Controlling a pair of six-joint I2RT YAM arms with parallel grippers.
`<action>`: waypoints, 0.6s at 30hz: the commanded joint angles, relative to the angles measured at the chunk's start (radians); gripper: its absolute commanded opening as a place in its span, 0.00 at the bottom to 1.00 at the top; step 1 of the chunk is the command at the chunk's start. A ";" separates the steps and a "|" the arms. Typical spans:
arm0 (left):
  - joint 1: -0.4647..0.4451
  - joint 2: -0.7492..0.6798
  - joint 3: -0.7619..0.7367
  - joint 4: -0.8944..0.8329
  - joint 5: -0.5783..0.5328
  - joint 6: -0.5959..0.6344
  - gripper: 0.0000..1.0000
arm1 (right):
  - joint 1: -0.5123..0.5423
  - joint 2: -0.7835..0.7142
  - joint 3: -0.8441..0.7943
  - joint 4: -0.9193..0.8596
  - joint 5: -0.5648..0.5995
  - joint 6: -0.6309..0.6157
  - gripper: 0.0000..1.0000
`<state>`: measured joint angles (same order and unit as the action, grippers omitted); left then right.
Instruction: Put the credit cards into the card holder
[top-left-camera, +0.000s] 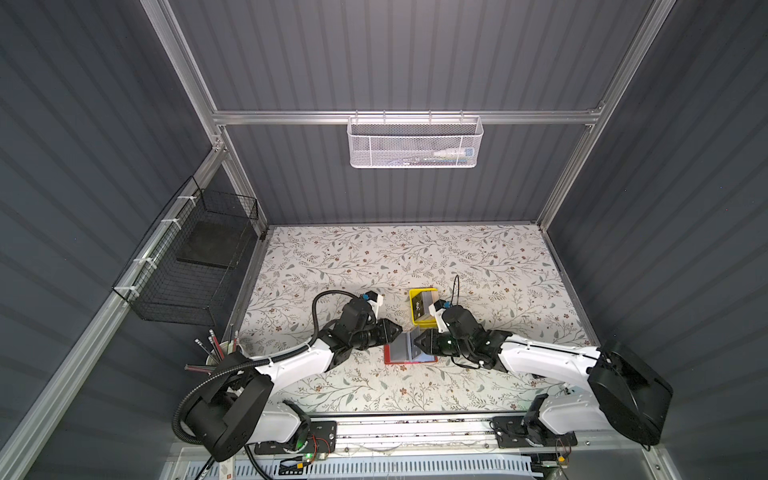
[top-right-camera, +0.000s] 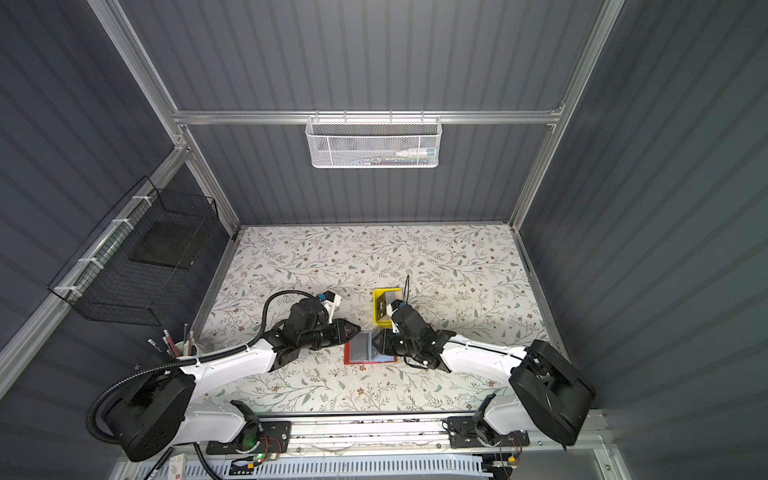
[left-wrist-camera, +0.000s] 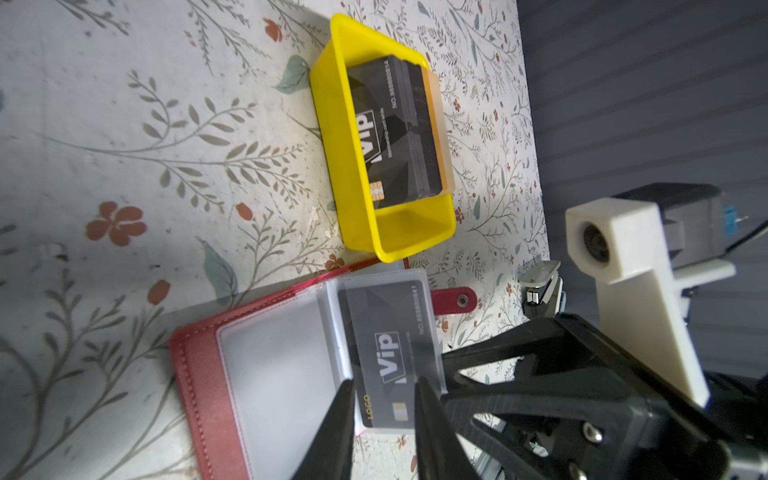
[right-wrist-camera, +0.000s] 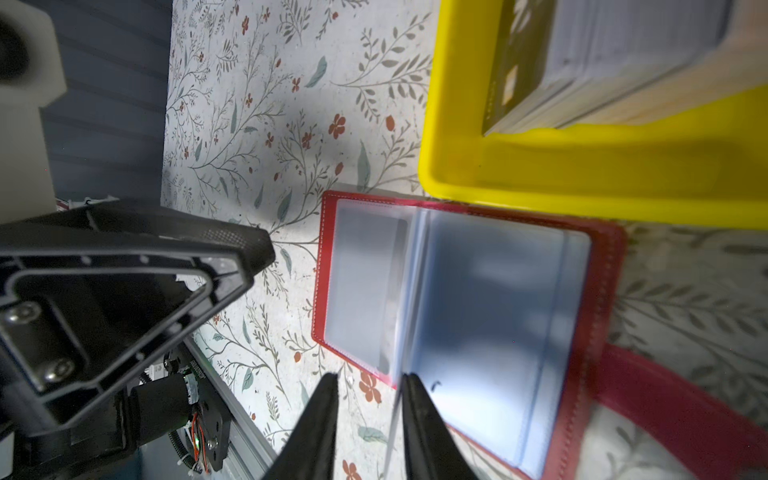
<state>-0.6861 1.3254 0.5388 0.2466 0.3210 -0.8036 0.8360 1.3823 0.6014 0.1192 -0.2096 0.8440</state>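
Both grippers meet over the open red holder (top-left-camera: 405, 361), front middle of the table (top-left-camera: 478, 270).
The left gripper (left-wrist-camera: 384, 380) is slightly parted, straddling a black VIP card (left-wrist-camera: 386, 332) that sits in a clear pocket, not pinching it. The right gripper (right-wrist-camera: 370, 376) is parted too, at the holder's edge. More cards (left-wrist-camera: 395, 133) stand in the yellow tray (left-wrist-camera: 332, 145) just beside it.

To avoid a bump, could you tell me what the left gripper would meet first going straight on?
Most likely the black card in a clear pocket of the card holder, right at the tips of the left gripper; depth is unclear, so it might skim above.
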 joint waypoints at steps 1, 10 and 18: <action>0.008 -0.032 -0.017 -0.038 0.025 0.021 0.27 | 0.025 0.038 0.052 -0.036 0.019 -0.014 0.33; 0.055 -0.072 -0.017 -0.079 0.028 0.030 0.27 | 0.072 0.128 0.159 -0.054 0.013 -0.026 0.39; 0.064 -0.100 -0.003 -0.138 0.027 0.057 0.29 | 0.066 0.085 0.169 -0.108 0.082 -0.060 0.39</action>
<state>-0.6266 1.2453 0.5282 0.1467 0.3340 -0.7807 0.9104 1.5002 0.7502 0.0662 -0.1749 0.8169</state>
